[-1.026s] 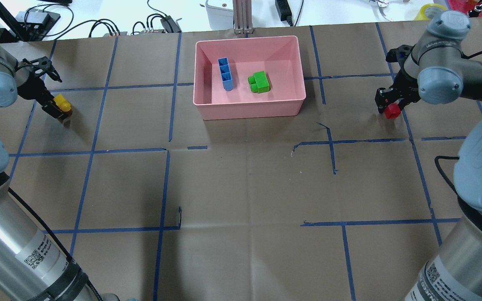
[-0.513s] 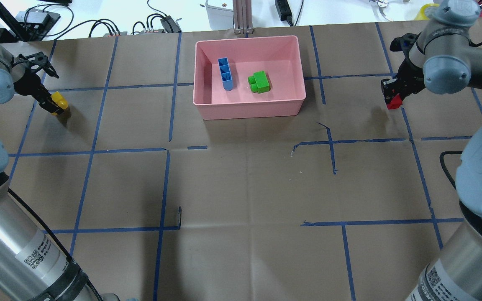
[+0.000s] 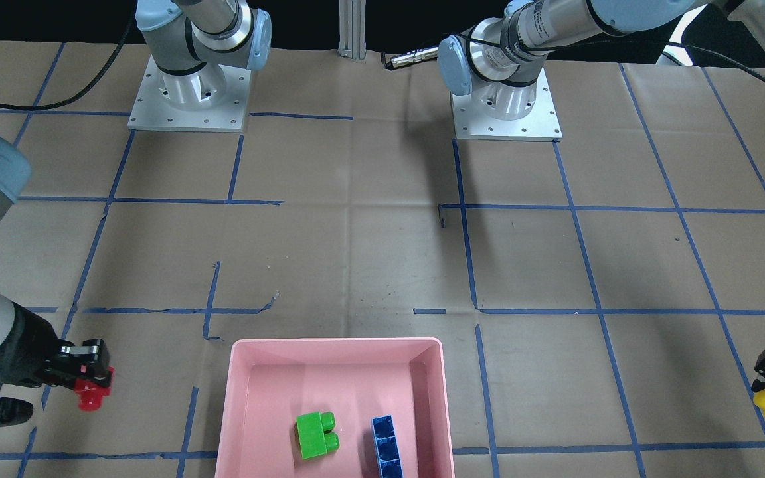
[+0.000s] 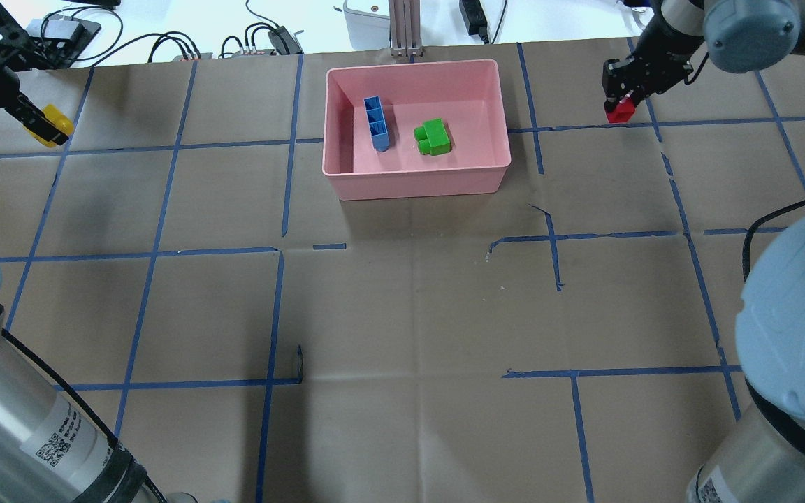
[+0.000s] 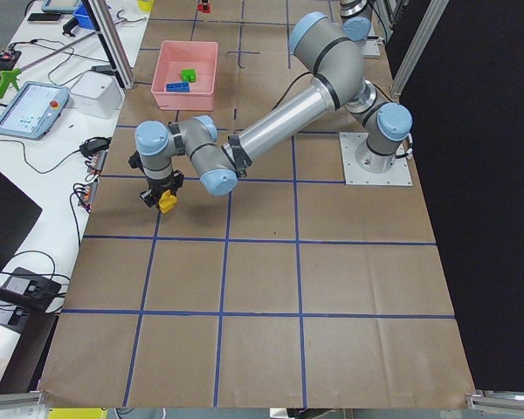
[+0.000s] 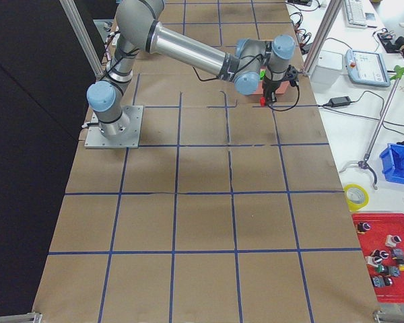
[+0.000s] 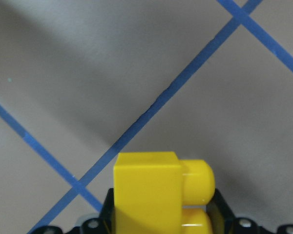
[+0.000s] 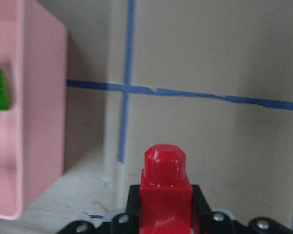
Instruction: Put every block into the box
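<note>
Above table | left gripper [image 4: 45,122] pinching yellow brick [image 7: 149,190] | right gripper [image 4: 619,103] pinching red brick [image 8: 165,187] | arm sticker [image 4: 53,440] unreadable

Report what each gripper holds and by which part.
Left gripper: yellow two-stud brick, pinched between its stud ends and its back, studs facing sideways. Right gripper: red one-stud brick, clamped by its base sides, stud pointing outward.

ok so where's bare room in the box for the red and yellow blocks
In the box, open floor lies between the green block and the robot's-right wall, and along the robot-side wall. It is narrower between the blue block and the left wall. Crowded: the gap between blue and green.
</note>
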You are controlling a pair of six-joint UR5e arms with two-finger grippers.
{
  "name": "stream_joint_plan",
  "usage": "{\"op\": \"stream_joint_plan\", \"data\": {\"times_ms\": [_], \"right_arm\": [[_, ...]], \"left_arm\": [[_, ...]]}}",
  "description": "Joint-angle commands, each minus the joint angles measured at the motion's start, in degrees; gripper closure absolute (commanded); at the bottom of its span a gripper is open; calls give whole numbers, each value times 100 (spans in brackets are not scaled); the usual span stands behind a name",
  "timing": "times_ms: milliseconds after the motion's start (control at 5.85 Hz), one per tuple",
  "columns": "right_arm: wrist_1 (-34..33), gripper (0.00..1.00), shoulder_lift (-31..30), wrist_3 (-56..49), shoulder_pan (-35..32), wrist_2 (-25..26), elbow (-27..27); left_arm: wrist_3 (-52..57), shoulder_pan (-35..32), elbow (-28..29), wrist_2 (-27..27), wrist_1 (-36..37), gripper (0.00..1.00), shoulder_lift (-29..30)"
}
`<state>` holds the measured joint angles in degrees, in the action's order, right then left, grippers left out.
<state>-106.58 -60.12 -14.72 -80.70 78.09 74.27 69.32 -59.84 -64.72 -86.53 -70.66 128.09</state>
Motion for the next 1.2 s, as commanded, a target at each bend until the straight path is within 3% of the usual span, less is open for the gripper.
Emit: {"op": "stream_joint_plan", "data": {"times_ms": [0, 171, 513, 684, 855, 1026], "right_arm": [[41, 91, 270, 1429, -733, -1411, -474], [-151, 91, 594, 2107, -1059, -1985, -693], [-1404, 88, 1184, 2613, -1413, -2175, -967], [-1427, 9, 1160, 2615, -1414, -2166, -950], [-1366, 0, 1108, 2632, -1414, -2132, -915], [-1357, 0, 1107, 2632, -1414, -2131, -906]], "left_arm": [[-1492, -140, 625, 83, -1165, 94, -283], [-2118, -411, 653, 101, -1213, 94, -415], [-4048, -1043, 645, 214, -1477, 94, -583], [-5076, -1456, 645, 302, -1477, 94, -566], [-6070, -1904, 653, 329, -1451, 94, -522], [-6871, -2256, 653, 312, -1390, 94, -469]]}}
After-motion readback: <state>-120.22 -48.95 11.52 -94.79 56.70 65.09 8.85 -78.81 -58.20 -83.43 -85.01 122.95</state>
